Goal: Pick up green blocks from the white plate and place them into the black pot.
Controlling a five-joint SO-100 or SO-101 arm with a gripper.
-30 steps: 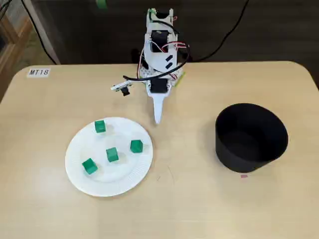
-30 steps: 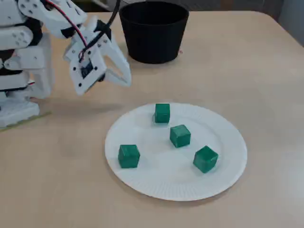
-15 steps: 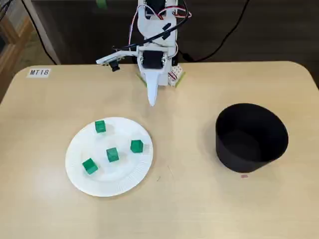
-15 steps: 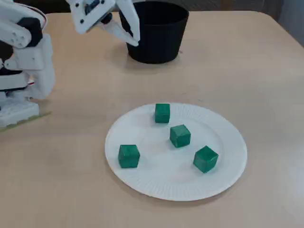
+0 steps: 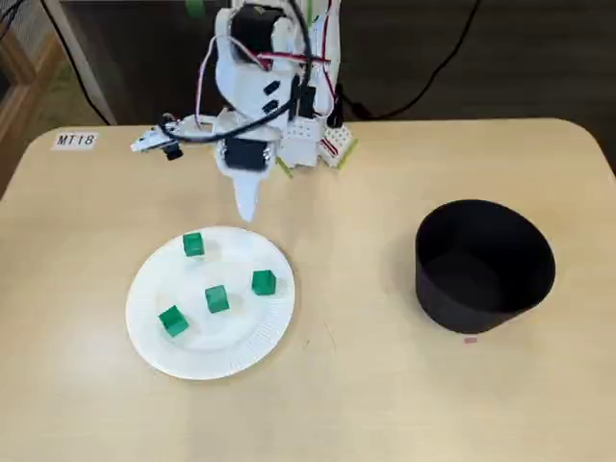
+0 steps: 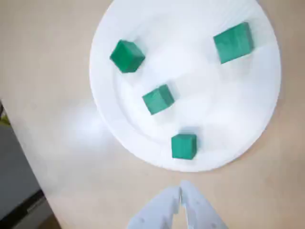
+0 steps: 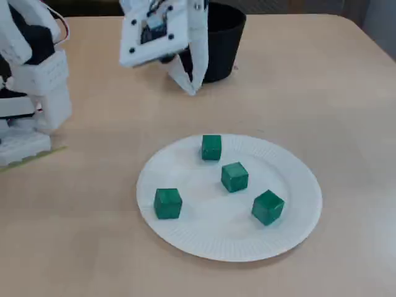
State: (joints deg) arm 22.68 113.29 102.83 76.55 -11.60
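A small white label reading "MT18" sits at the upper left of the pale wooden worktop in a fixed view from above. Below it, at lower left, lies a round white paper plate carrying four green cube-shaped blocks: one near the plate's top edge, one at its lower left, one near the middle and one toward the right. All four rest apart from one another. At top centre-left stands the white robot arm with red and black wiring, its white fingers pointing down over bare worktop just beyond the plate's upper edge, clear of every block. In the wrist view the fingers enter at the bottom centre, tips pressed together and holding nothing, with the plate filling the frame above them. At the right of the fixed view from above stands a round black pot, well apart from the plate, its inside dark. A tiny pink mark shows on the worktop just below the pot.
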